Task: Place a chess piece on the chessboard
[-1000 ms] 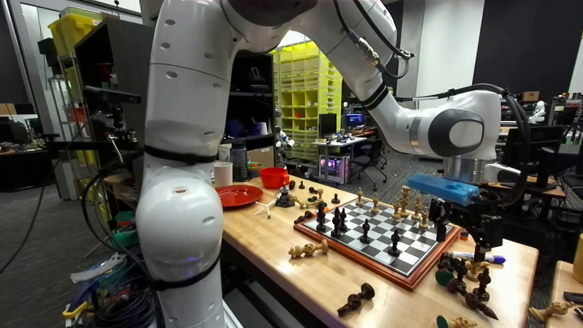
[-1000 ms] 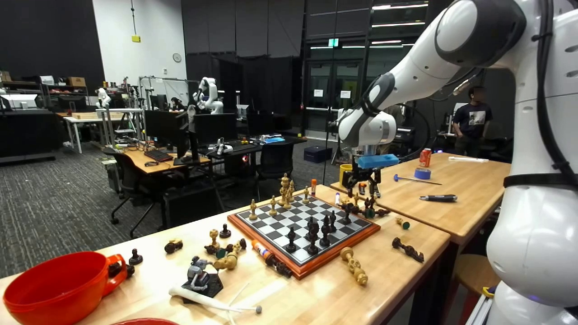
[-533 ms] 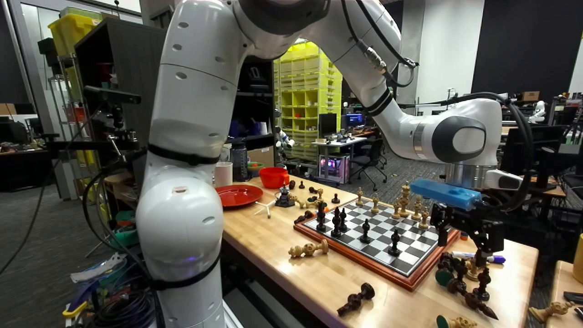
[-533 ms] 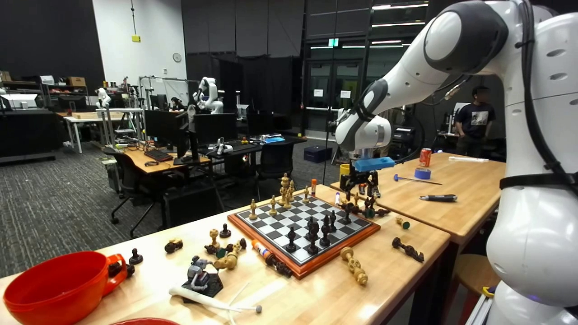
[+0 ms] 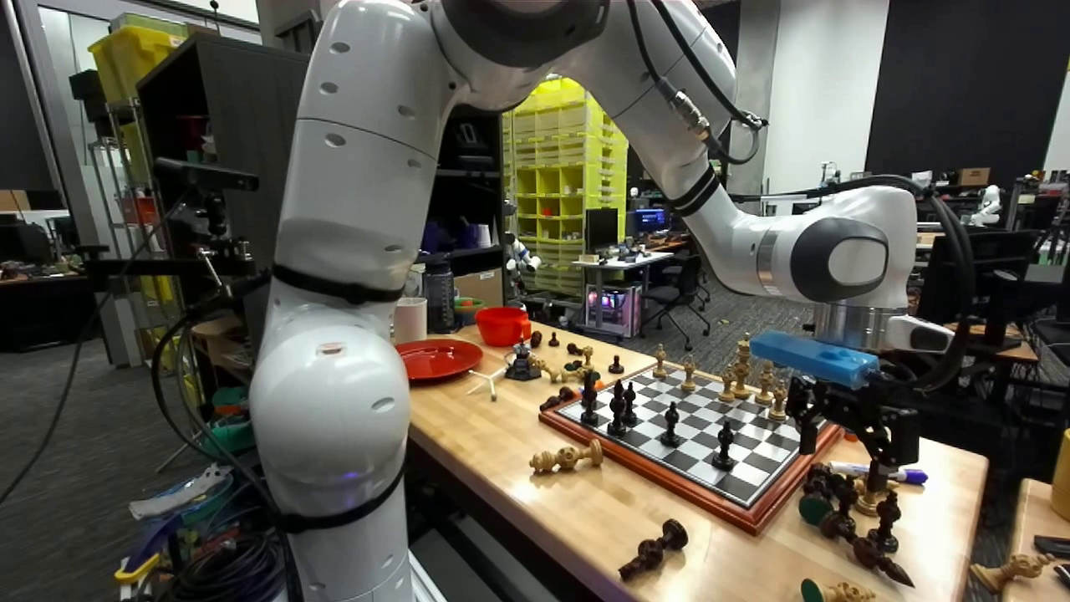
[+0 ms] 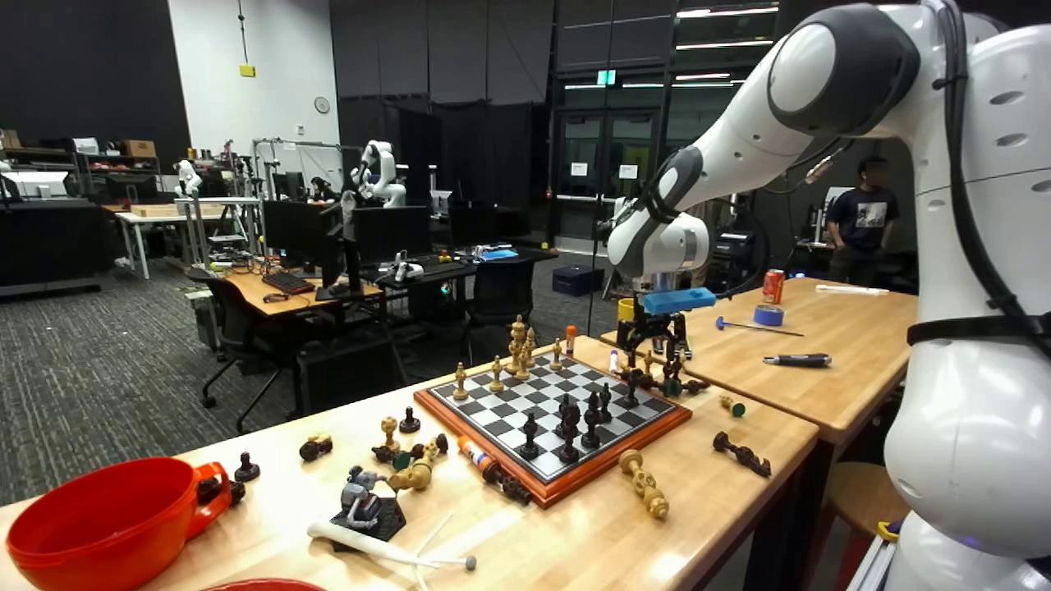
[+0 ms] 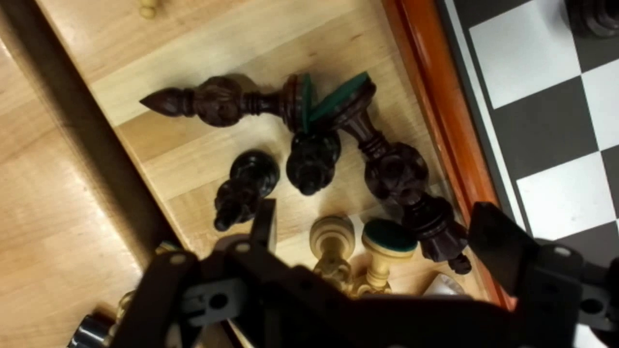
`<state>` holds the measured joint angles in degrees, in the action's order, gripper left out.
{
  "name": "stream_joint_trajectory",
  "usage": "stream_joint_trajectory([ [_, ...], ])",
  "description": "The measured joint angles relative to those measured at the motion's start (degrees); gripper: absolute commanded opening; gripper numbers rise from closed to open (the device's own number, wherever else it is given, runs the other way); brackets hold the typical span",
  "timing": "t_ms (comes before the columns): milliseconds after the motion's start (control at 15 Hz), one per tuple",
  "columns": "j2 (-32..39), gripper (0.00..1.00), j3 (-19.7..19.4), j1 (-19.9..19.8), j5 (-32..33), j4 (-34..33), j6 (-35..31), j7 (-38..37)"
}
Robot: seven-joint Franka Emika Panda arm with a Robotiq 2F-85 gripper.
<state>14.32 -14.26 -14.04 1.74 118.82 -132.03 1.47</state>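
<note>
The chessboard [image 5: 694,456], checkered with a reddish-brown border, lies on the table and also shows in an exterior view [image 6: 493,420]. Several dark and light pieces stand on it. My gripper [image 5: 843,461] hangs open and empty beside the board, above a cluster of loose pieces. In the wrist view the fingers [image 7: 375,217] are wide apart. Between and beyond them are an upright light piece [image 7: 332,239], a tipped light piece with a green base [image 7: 389,237] and a lying dark piece [image 7: 396,169]. A dark pointed piece [image 7: 217,101] lies farther off. A black piece [image 7: 251,176] stands near the left finger.
A marker with a purple cap [image 5: 911,477] lies by the cluster. A light piece [image 5: 567,457] and a dark piece [image 5: 654,550] lie in front of the board. A red bowl [image 6: 115,525] and toy figure [image 6: 361,501] stand on the table. A second table [image 6: 862,328] adjoins.
My gripper has lowered slightly toward the cluster and shifted a little toward the board, staying open. The pieces and the board have not moved.
</note>
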Motion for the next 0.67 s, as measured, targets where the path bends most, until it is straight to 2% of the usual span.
stream_joint_trajectory([
  [667,0.0,1.0,0.0,0.0,0.0,0.2,1.3,0.0],
])
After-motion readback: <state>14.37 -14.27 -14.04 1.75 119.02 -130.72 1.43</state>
